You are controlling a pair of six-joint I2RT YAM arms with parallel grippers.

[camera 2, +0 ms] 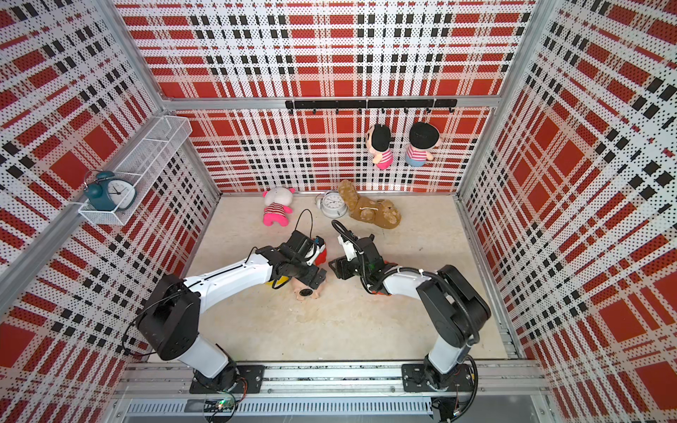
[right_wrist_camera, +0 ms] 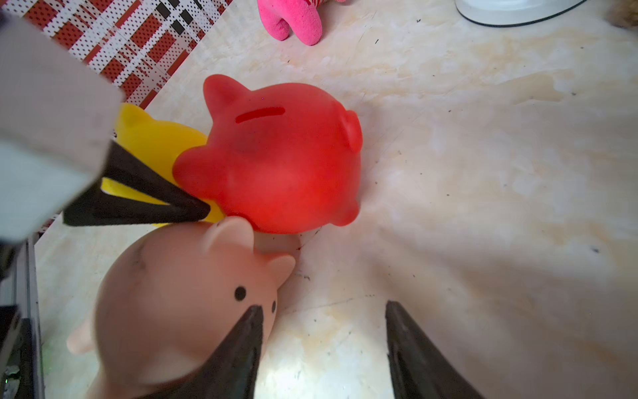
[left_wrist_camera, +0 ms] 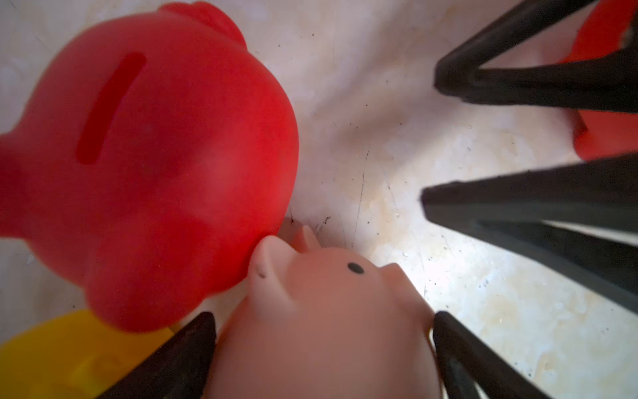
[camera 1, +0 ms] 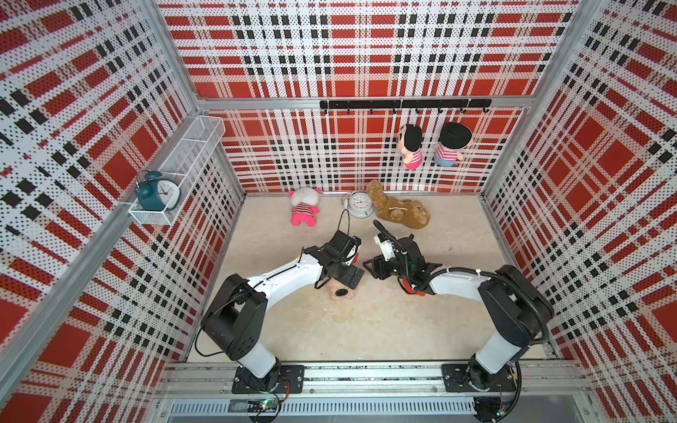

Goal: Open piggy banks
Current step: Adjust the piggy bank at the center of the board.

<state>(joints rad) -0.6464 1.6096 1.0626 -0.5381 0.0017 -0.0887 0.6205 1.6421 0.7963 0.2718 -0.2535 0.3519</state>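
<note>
Evidently nothing is opening yet: the wide-open left hand (left_wrist_camera: 321, 316) is straddling the plugged pale pink piggy bank (camera 1: 346, 295); the right hand (right_wrist_camera: 324, 307), at its two o'clock, is gaping empty.

Left arm (camera 1: 285, 274): shoulder link raised from base, forearm stretched forward and inward to the pale pink piggy bank (right_wrist_camera: 165, 293).
Left wrist (camera 1: 339, 251): bent downward directly above the piggy bank.
Left gripper (left_wrist_camera: 321, 316): jaws spread wide, one finger on each flank of the piggy bank; contact with flanks not determinable.
Right arm (camera 1: 458, 284): mirrored pose, forearm directed inward toward the piggy bank.
Right wrist (camera 1: 397, 256): tilted low, just beside the piggy bank.
Right gripper (right_wrist_camera: 322, 306): jaws apart, nothing between; both fingertips clear of the piggy bank.
</note>
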